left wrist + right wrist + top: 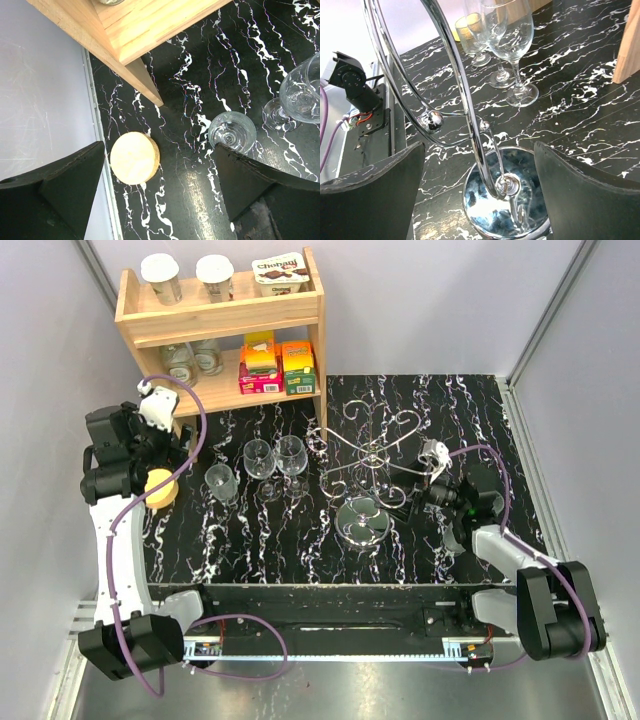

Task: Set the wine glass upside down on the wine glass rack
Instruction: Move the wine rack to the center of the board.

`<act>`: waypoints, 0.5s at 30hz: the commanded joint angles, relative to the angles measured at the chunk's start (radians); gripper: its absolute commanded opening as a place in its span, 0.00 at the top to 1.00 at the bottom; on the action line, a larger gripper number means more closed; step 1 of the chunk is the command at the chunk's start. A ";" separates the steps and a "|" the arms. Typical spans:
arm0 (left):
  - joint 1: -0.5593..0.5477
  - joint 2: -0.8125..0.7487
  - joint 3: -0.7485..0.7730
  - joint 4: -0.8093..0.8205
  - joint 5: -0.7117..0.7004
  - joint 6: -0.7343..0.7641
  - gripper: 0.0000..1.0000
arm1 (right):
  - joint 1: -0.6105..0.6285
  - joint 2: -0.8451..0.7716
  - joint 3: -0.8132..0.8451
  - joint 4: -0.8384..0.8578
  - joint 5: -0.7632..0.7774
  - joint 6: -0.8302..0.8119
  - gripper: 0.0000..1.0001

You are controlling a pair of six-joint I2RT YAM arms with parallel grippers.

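Quick rundown: both pincers are spread wide and holding nothing. Our right gripper is parked right up against the rack, with the rack's shiny round base showing between its fingers. We can't see any glass hanging on the rack. The wine glass we'd go for stands upright on the table, just beside the rack on its left. A second glass sits right next to it, and a short glass is further left.

What matters for the next move: from the right gripper, the wine glass is on the far side of the rack, so we reckon the wire gets in the way. Our left gripper has the open line, with the short glass just off one finger and the stemmed ones beyond it. We'd guess left is the better-placed arm. The stem axis is vertical, bowl up and foot down, so the glass needs a full flip before the foot can slide into a curl.

Materials: the glasses are thin and clear, probably slick and easy to knock. The rack is thin chrome wire with scroll ends and little ball tips. The table is glossy black with white veins. A yellow puck and a wooden shelf sit by the left arm.
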 commanded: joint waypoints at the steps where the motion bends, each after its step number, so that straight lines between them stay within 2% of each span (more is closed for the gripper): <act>1: -0.003 -0.018 0.042 0.022 0.019 -0.011 0.05 | -0.025 -0.036 0.013 -0.002 -0.017 -0.041 0.04; 9: -0.003 -0.025 0.057 0.022 0.011 -0.024 0.05 | -0.099 -0.069 0.022 -0.008 -0.032 -0.007 0.05; 15: -0.003 -0.025 0.094 -0.009 0.045 -0.058 0.05 | -0.209 -0.105 0.077 -0.156 -0.043 -0.052 0.04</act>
